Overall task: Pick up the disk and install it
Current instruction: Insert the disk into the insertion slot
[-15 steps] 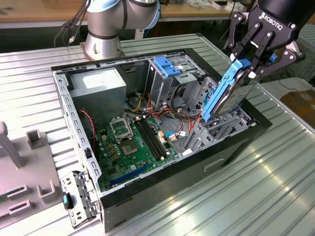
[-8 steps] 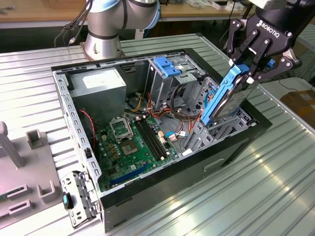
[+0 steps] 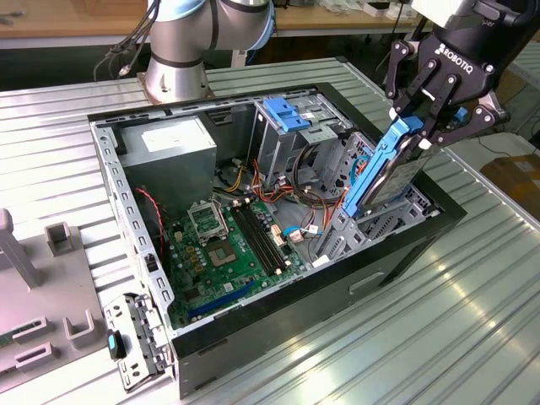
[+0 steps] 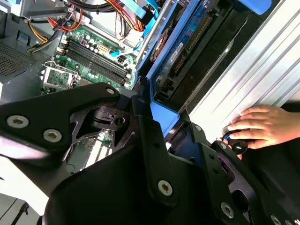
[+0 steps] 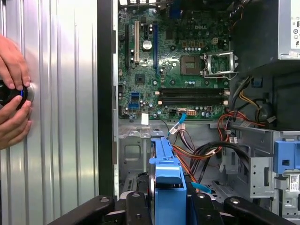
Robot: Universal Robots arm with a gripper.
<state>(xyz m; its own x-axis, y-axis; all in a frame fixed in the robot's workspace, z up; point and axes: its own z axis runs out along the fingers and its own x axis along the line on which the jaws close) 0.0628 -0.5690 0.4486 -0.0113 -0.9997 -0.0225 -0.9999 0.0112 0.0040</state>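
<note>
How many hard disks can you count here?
1. The disk hangs tilted in the shut gripper over the computer case, at the exterior view's right. Others may hide in the drive cage.

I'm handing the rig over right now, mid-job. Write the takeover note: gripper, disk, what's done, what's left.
Gripper: shut on the disk, gripping its upper end.
Disk: tilted, lifted off the table, with its lower end down inside the open computer case, at the corner on the exterior view's right.
A person's hand rests on a black knob on the table outside the case.
Done: pickup.
Left: the disk is not yet seated in the case.
</note>
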